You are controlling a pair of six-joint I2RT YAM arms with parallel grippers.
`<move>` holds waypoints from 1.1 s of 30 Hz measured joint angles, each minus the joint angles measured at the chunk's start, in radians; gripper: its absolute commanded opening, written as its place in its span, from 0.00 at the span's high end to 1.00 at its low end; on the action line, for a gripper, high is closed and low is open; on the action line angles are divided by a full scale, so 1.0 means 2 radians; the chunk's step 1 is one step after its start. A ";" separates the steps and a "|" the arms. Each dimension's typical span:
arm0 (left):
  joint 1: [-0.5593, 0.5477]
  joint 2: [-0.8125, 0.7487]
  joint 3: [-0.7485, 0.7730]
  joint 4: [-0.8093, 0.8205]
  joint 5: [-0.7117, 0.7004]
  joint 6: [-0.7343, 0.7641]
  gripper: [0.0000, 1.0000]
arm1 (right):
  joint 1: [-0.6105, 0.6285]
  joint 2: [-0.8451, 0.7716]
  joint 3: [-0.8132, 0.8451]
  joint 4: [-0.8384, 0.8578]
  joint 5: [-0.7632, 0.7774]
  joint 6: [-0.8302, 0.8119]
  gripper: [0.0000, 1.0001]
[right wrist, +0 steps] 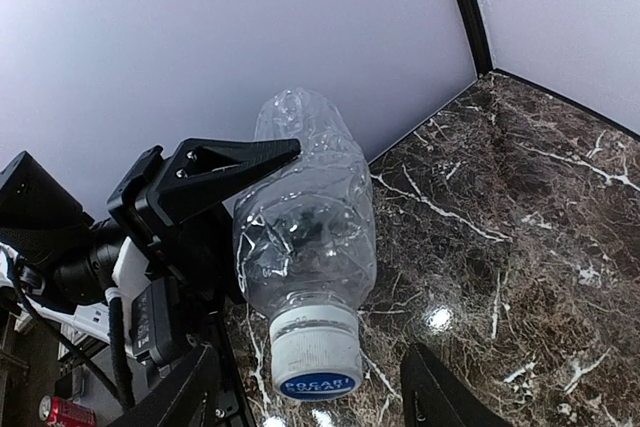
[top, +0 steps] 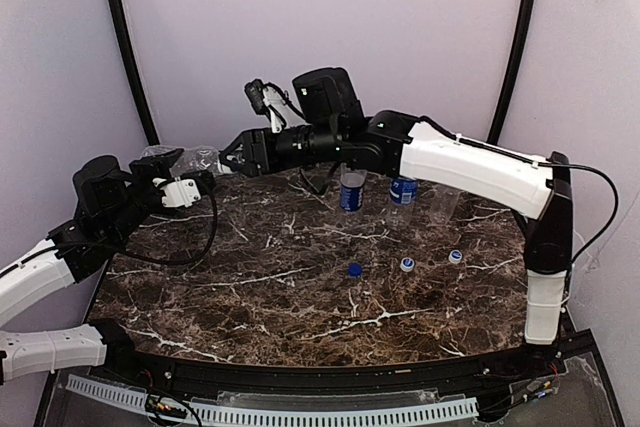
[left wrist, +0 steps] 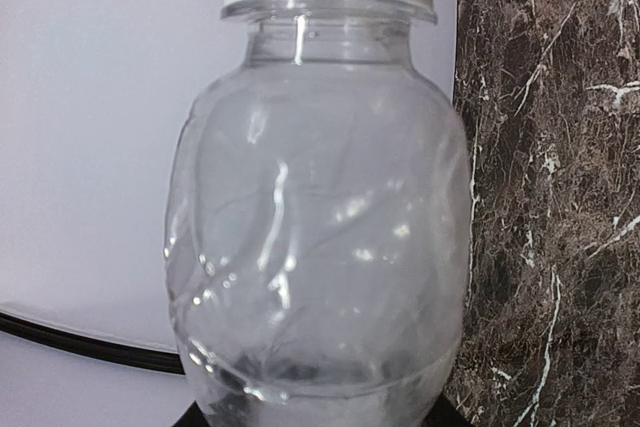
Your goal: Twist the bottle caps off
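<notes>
Four caps are counted: a dark blue cap [top: 354,269] and two white caps [top: 407,264] [top: 455,257] lie loose mid-table [top: 250,297], and a fourth cap [right wrist: 316,352] is screwed on the clear bottle [right wrist: 305,217]. Two labelled bottles [top: 352,190] [top: 403,192] stand at the back. The clear bottle is pinched off the table's left edge by the left gripper [top: 200,179], while the right gripper [top: 232,154] is spread around the fourth cap without touching it.
</notes>
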 measured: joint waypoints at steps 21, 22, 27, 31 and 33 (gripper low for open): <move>-0.003 0.002 0.000 0.000 0.001 -0.002 0.80 | -0.007 0.017 0.000 0.001 -0.042 0.001 1.00; -0.003 0.002 0.001 -0.003 0.003 -0.006 0.81 | -0.007 0.017 0.000 0.000 -0.045 -0.005 1.00; 0.001 0.001 0.046 -0.133 0.058 -0.055 0.83 | -0.006 0.002 -0.026 -0.011 -0.064 -0.124 1.00; 0.001 0.001 0.087 -0.296 0.181 -0.111 0.83 | 0.019 -0.049 -0.094 -0.042 -0.064 -0.327 1.00; 0.001 0.001 0.097 -0.361 0.250 -0.138 0.85 | 0.040 -0.065 -0.103 -0.076 -0.057 -0.425 1.00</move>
